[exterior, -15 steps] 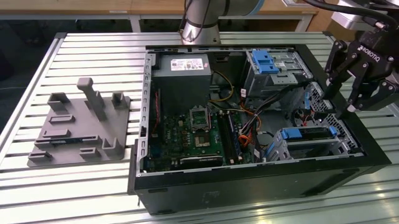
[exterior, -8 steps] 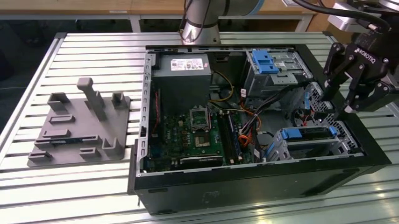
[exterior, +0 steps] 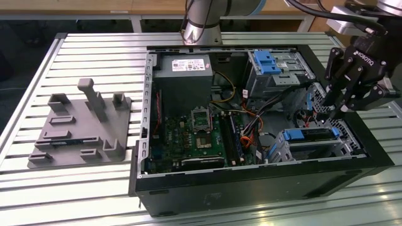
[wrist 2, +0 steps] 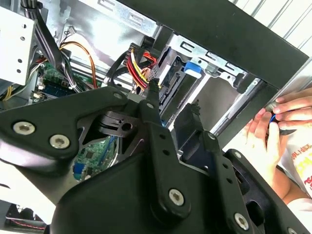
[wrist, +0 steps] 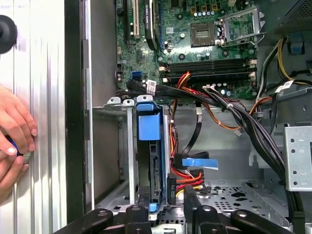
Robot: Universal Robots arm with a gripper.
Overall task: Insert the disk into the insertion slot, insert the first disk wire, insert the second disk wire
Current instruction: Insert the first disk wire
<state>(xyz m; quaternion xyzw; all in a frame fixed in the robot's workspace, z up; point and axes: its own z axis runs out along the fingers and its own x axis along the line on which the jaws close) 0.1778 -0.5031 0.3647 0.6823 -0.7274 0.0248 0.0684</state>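
The disk [wrist: 148,136] stands on edge, seated in the insertion slot [wrist: 129,151], with its blue carrier enclosed between the silver cage walls. A black connector [wrist: 171,187] carrying red and yellow wires lies just beside the exposed edge of the disk; whether it is mated cannot be determined. A blue flat cable [wrist: 197,162] lies near the connector, apart from the disk. The gripper [wrist 2: 174,100] is positioned directly over this end of the slot. Its fingers [wrist 2: 157,122] are spread to a moderate gap with nothing clamped between them. In the exterior view the slot occupies the near corner of the open computer case [exterior: 251,188] at the exterior view's right, with the motherboard [exterior: 201,136] beside it and the taller grey bay [exterior: 276,75] behind it. A person's hands [wrist: 14,126] rest outside the case wall on the slatted table [exterior: 82,52]. A grey fixture [exterior: 75,127] sits well apart from the case, at the exterior view's left.
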